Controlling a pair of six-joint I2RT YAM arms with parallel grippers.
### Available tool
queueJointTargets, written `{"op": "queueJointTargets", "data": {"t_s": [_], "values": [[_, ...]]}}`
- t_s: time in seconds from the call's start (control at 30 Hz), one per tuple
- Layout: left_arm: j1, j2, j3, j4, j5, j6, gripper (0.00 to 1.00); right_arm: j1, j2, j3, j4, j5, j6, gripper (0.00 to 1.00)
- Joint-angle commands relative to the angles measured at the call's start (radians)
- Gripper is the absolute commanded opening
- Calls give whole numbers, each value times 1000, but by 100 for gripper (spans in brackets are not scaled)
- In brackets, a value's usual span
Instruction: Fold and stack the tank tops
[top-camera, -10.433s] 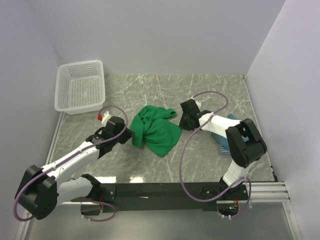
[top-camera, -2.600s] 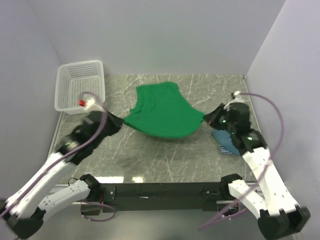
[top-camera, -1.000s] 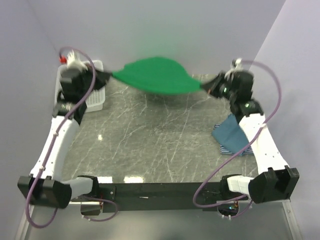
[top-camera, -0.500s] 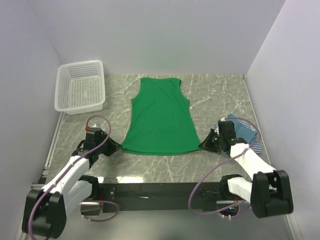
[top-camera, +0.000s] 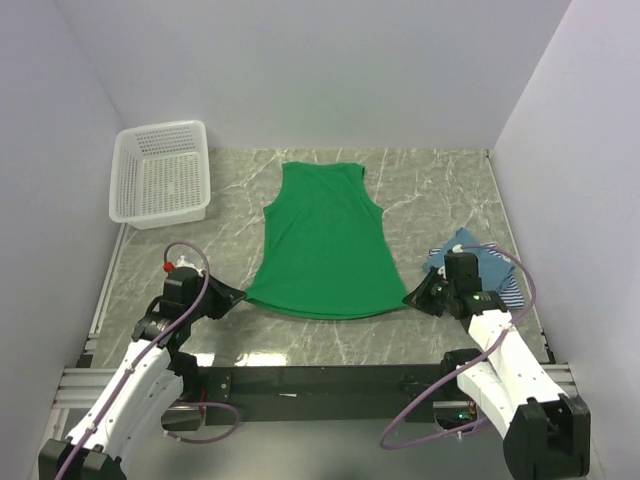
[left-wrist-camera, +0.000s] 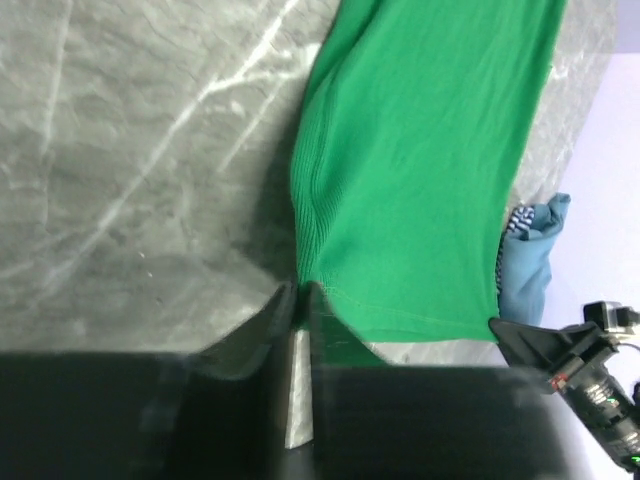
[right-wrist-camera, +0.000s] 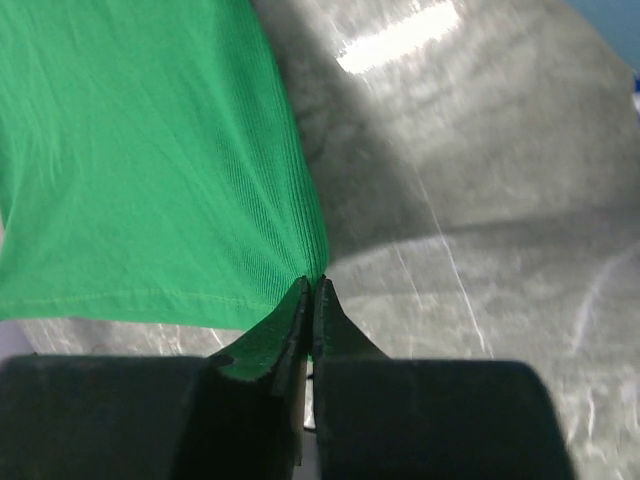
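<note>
The left gripper (left-wrist-camera: 303, 290), jaws closed to a sliver, is pinching the lower left hem corner of the bright green tank top (top-camera: 325, 240). The right gripper (right-wrist-camera: 312, 283) is clamping the opposite hem corner the same way, and both are sitting low over the marble tabletop (top-camera: 440, 190).

From the two claws the garment is stretching away toward the top of the overhead frame. It is lying spread flat, its long axis running from the hem near the arms to the neckline and straps at the far end. Each arm is nearest its own side of the hem, so neither looks better placed than the other. Any fold would likely carry the hem up-frame toward the straps.

At the right of the frame, just beside the right arm, the teal-blue tank top (top-camera: 478, 262) is lying over the striped tank top (top-camera: 512, 292) in a small pile. The pile is well apart from the white lattice basket (top-camera: 160, 170) in the upper left. No brand, label or writing is readable anywhere.
</note>
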Motion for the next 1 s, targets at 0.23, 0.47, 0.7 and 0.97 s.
{"op": "queueJointTargets", "data": {"t_s": [0.23, 0.47, 0.7, 0.97], "values": [[-36, -71, 127, -117, 1, 12, 60, -8, -151, 108, -199, 91, 25, 53], [-34, 194, 346, 1, -98, 136, 50, 252, -110, 202, -147, 261, 129, 53], [-34, 802, 741, 21, -184, 331, 30, 683, 148, 350, 3, 451, 266, 49], [-46, 1264, 1125, -97, -246, 494, 37, 914, 556, 610, 123, 510, 276, 48]]}}
